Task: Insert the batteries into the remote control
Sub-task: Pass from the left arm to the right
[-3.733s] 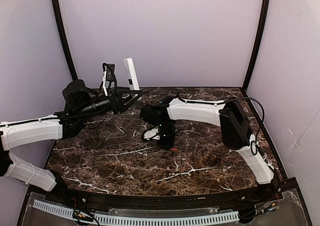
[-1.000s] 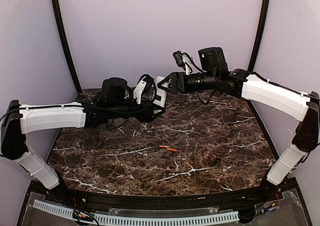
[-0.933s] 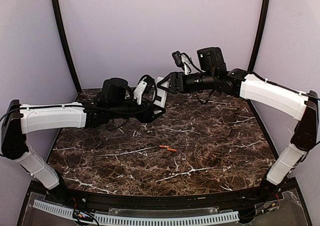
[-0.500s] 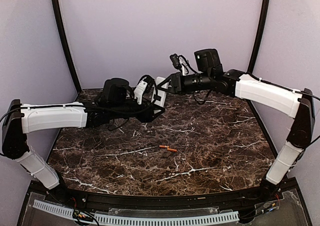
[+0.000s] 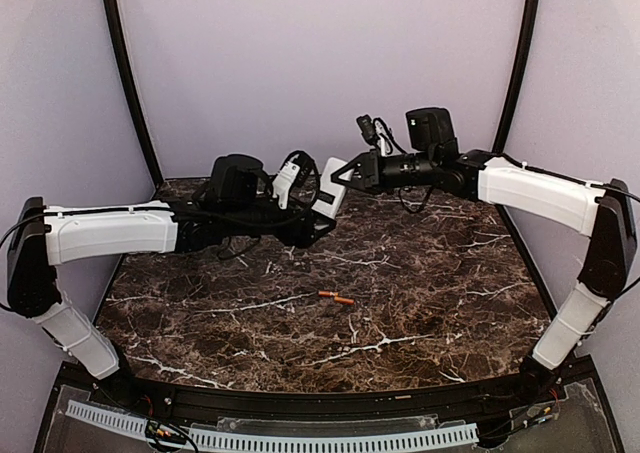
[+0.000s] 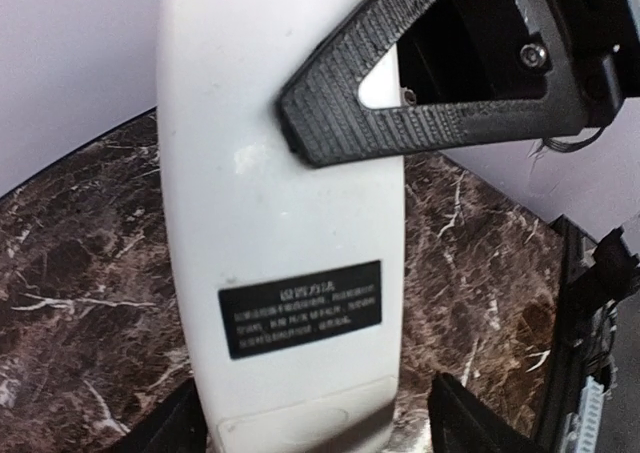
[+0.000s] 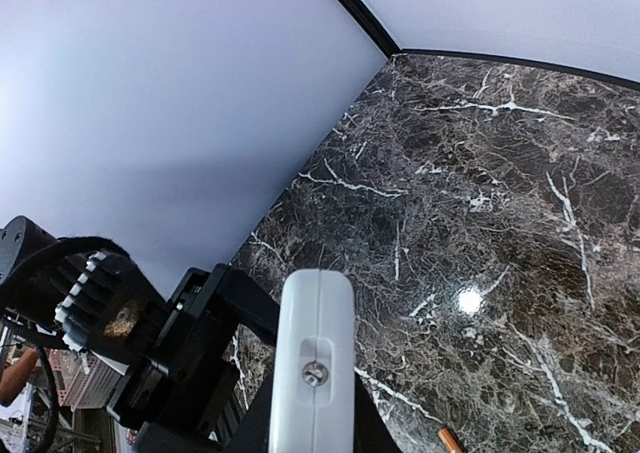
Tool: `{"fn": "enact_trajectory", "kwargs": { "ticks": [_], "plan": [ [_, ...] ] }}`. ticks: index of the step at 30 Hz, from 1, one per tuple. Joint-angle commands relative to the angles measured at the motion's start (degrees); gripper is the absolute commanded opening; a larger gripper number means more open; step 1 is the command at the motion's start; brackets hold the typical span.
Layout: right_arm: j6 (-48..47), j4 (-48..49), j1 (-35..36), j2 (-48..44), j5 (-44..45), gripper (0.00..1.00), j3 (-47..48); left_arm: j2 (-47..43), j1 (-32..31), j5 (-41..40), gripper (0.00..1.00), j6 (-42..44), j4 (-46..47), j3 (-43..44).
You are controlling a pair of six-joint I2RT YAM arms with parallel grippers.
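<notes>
Leaving the batteries (image 5: 337, 297) unloaded, the right end effector (image 5: 340, 179), closure unclear, has risen to the remote control (image 6: 270, 243) the left end effector (image 5: 312, 216) grips.

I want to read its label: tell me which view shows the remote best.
Left wrist: the remote fills the frame, back and label facing it. The top view shows it small and distant; the right wrist, only a narrow white edge.

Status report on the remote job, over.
Left claw shut on remote control, raised above table. Right claw against its upper end, grip unclear. Both batteries lying on table, not loaded. Nothing blocking them.
</notes>
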Motion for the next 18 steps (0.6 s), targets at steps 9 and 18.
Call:
{"fn": "enact_trajectory", "kwargs": {
  "ticks": [9, 18],
  "plan": [
    [-6.2, 9.7, -5.6, -10.6, -10.6, 0.00, -9.0, -5.8, 6.3, 21.7, 0.93, -13.6, 9.7, -5.8],
    [-9.0, 13.9, -5.7, -13.9, -13.0, 0.00, -13.7, -2.5, 6.8, 27.7, 0.78, -25.6, 16.8, -7.2]
  ]
}}
